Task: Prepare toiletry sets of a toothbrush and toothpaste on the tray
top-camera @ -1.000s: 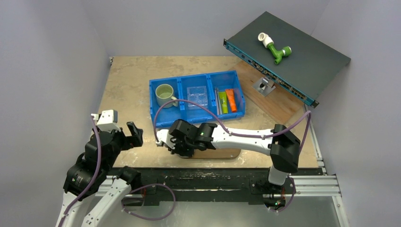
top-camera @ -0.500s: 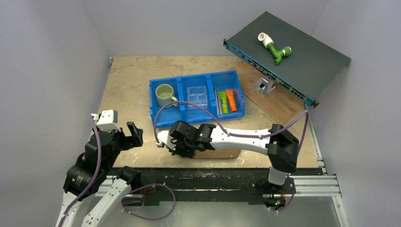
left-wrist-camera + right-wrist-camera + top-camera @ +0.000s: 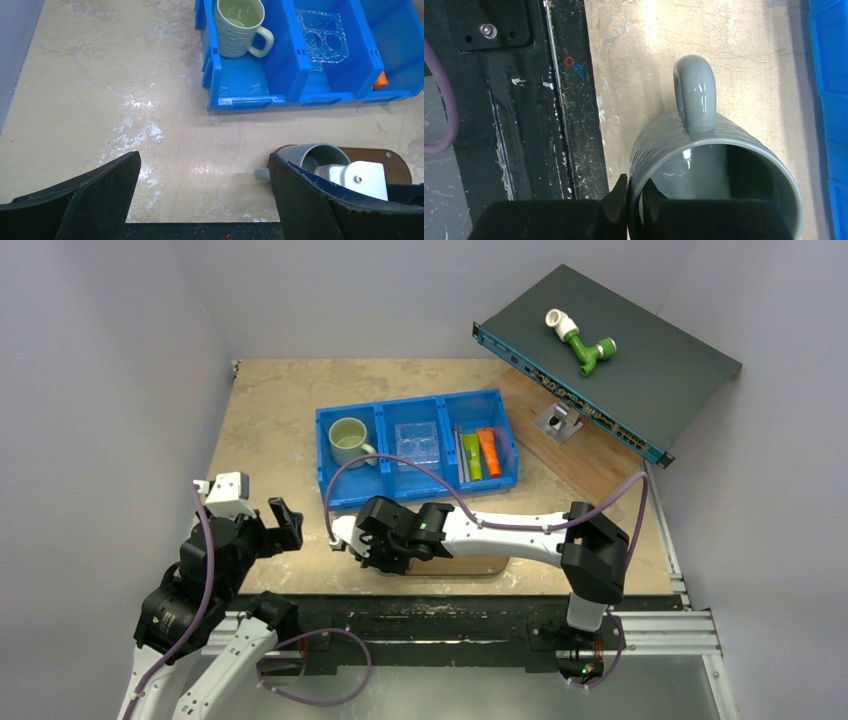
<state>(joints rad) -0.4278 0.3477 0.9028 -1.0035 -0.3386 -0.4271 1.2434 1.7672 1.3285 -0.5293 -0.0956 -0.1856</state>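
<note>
Two thin toothbrushes (image 3: 459,455), a green tube (image 3: 471,457) and an orange tube (image 3: 488,451) lie in the right compartment of the blue bin (image 3: 420,486). The orange tube's tip shows in the left wrist view (image 3: 381,80). The dark brown tray (image 3: 482,565) lies near the front edge, mostly hidden under my right arm; its right end shows in the left wrist view (image 3: 395,167). My right gripper (image 3: 372,545) (image 3: 635,192) is shut on the rim of a grey mug (image 3: 719,165) (image 3: 310,154) at the tray's left end. My left gripper (image 3: 272,530) (image 3: 202,200) is open and empty over the table at front left.
A pale green mug (image 3: 349,441) (image 3: 239,25) stands in the bin's left compartment, a clear plastic piece (image 3: 417,443) in the middle one. A dark network switch (image 3: 640,370) with a green-and-white pipe fitting (image 3: 580,343) rests at back right over a reddish board (image 3: 585,460).
My right gripper, with the grey mug in it, has hardly moved. The left arm has not moved.
</note>
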